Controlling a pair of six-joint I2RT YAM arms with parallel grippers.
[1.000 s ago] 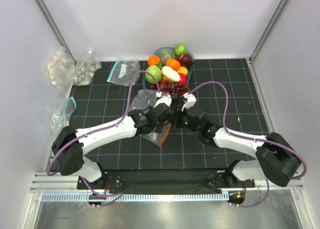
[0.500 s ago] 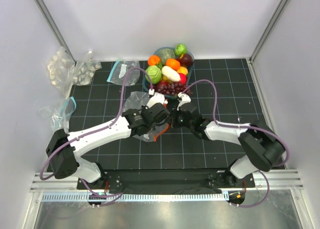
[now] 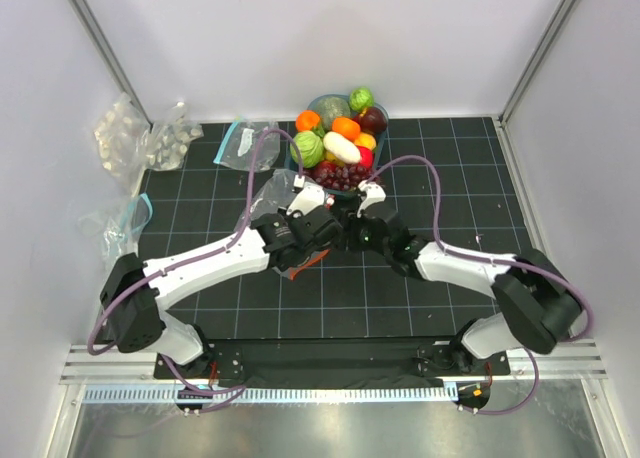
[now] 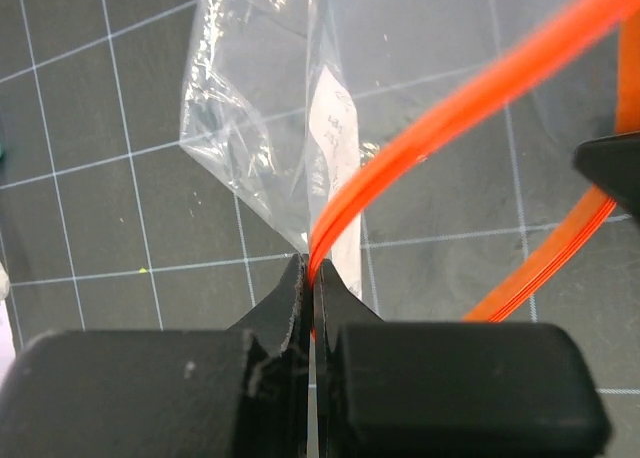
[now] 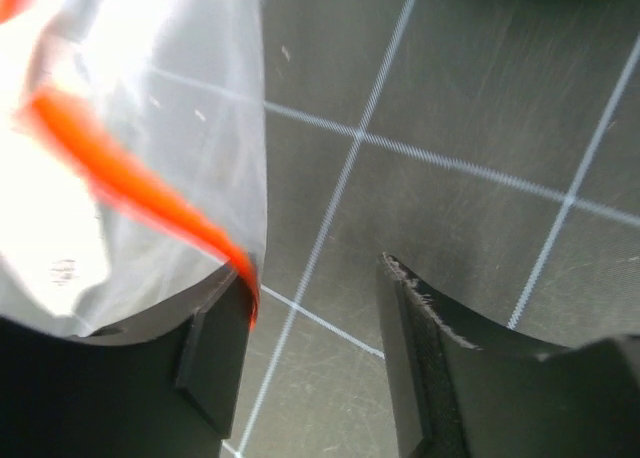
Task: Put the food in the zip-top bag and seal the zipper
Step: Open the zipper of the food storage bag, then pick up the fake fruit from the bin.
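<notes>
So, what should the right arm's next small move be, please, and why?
Probably move the right gripper away from the zipper lip beside it, toward the food, to fetch a piece. Its jaws stand open, strip against one finger; the left gripper pinches the strip, and the food lies outside the bag.

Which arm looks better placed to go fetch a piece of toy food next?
The right, probably. The right gripper stands open and grips nothing, and it is close to the food. The left gripper is shut on the zipper of the zip-top bag, so it is busy.
</notes>
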